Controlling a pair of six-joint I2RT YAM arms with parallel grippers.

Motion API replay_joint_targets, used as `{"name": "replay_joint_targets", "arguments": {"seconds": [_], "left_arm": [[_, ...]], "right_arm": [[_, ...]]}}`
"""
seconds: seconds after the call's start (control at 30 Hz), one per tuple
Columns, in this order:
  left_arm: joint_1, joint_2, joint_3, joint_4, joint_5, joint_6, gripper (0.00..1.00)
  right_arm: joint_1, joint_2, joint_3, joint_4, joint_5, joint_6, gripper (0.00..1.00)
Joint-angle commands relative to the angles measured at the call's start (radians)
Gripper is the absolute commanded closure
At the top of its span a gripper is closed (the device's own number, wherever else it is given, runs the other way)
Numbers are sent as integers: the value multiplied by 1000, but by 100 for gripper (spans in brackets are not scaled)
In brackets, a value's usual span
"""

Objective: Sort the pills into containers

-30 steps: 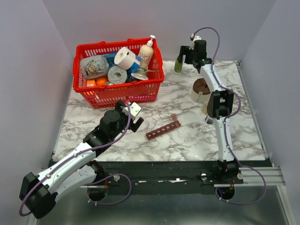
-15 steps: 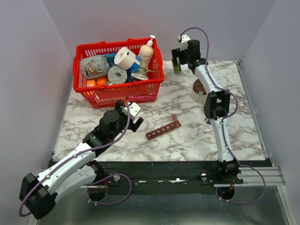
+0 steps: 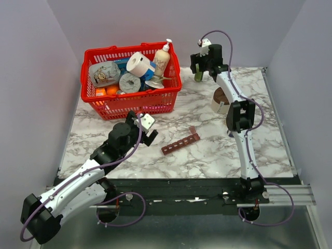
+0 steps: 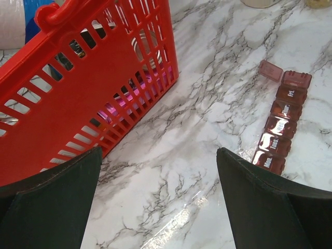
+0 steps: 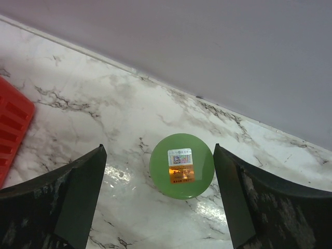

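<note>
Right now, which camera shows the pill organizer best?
The left wrist view: the organizer is close enough to read its day labels. The top view shows it small, mid-table; the right wrist view misses it entirely.

The pill organizer (image 3: 180, 144) is a narrow, dark red-brown, translucent strip. It lies flat on the marble tabletop (image 3: 207, 155) just below the centre of the overhead frame, slanting from lower left to upper right. Its square compartments carry day labels, and the lid (image 4: 270, 70) at the upper end is flipped open.
</note>
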Motion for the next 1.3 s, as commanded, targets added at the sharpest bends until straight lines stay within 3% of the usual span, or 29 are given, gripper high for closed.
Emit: {"name": "replay_joint_targets", "arguments": {"seconds": [0.0,0.4,0.5,0.67,0.97,1.27], "left_arm": [[7,-14,-10,6,12,-4,1],[7,-32,-10,0,12,-1,1],[7,-37,-11,-2,12,-7,1],[7,-41,-2,-8,20,-8,1],[7,-64,-7,-8,55,-16,1],[7,-83,-27,-14,161,-19,1]], "right_arm": [[-2,4,32,-52,30,0,8],[0,18,56,-106,76,-8,16],[0,21,62,-103,82,-10,24],[-2,10,44,-68,80,-27,46],[-3,-87,-120,-30,9,-28,61],[-5,-399,-466,35,-137,25,64]]}}
